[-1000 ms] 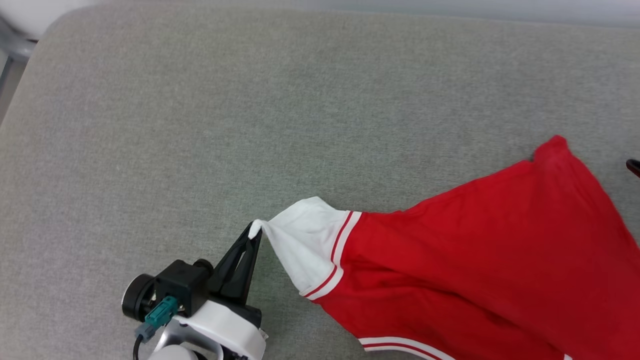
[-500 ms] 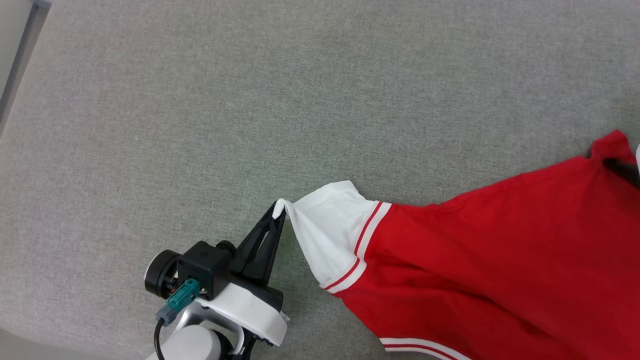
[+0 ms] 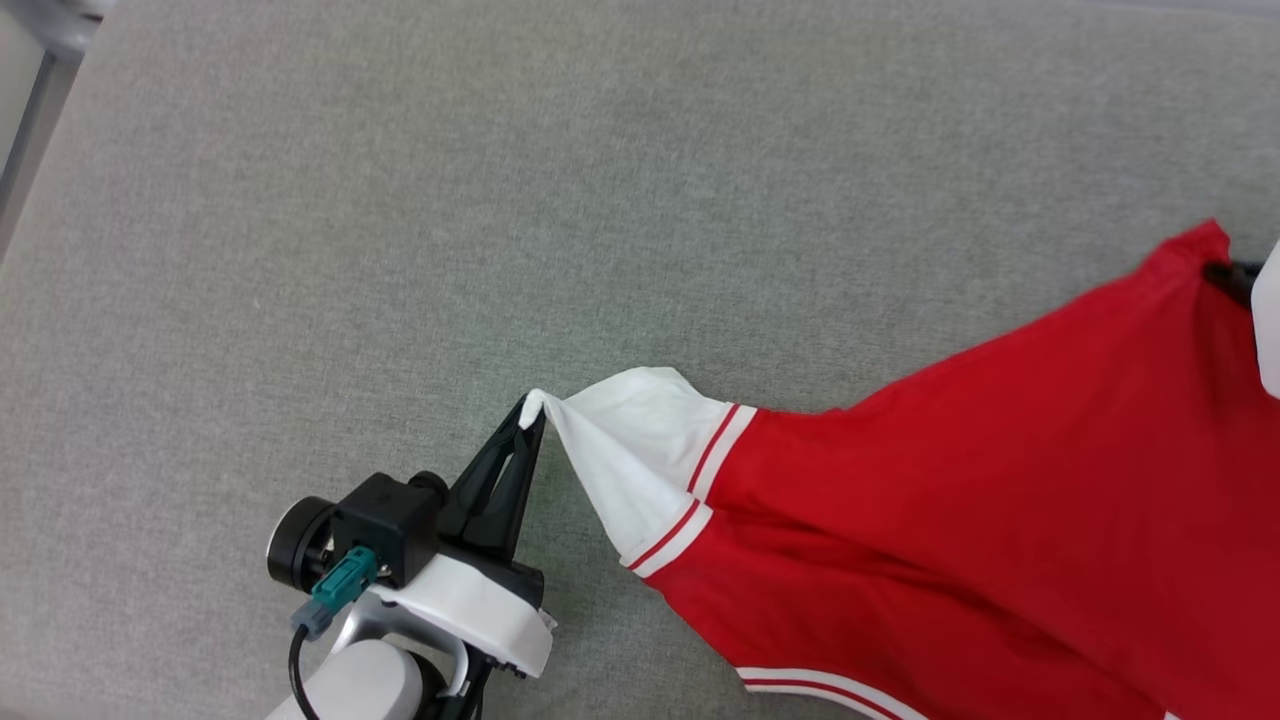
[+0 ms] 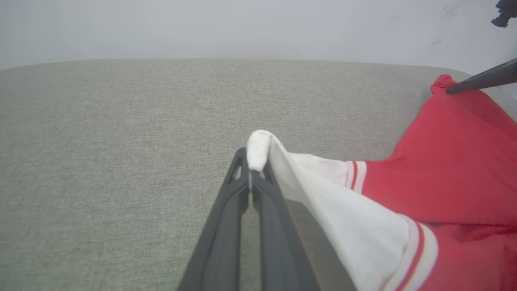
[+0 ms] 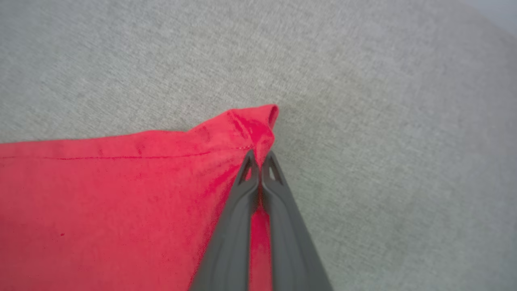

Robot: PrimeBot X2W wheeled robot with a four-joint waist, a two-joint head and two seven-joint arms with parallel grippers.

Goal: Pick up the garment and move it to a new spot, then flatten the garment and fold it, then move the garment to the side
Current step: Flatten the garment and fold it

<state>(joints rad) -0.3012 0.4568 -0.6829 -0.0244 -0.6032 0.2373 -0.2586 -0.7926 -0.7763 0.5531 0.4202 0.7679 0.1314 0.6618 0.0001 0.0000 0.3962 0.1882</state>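
The garment (image 3: 980, 480), a red jersey with a white sleeve and red-white trim, lies stretched across the right half of the grey cushion. My left gripper (image 3: 530, 408) is shut on the tip of the white sleeve (image 4: 258, 147), pulling it to a point. My right gripper (image 5: 260, 155) is shut on a red corner of the garment (image 5: 242, 129) at the far right; in the head view its dark fingers (image 3: 1228, 275) peek in at the right edge. In the left wrist view that other gripper's fingers (image 4: 480, 81) touch the raised red corner.
The grey fabric cushion (image 3: 400, 250) spreads wide to the left and beyond the garment. A pale floor strip and a metal edge (image 3: 25, 130) show at the upper left. A white wall (image 4: 242, 28) rises behind the cushion.
My right gripper has shut on the red corner of the garment, which stood free a second ago. The head camera shifted; the left grip on the sleeve is unchanged.
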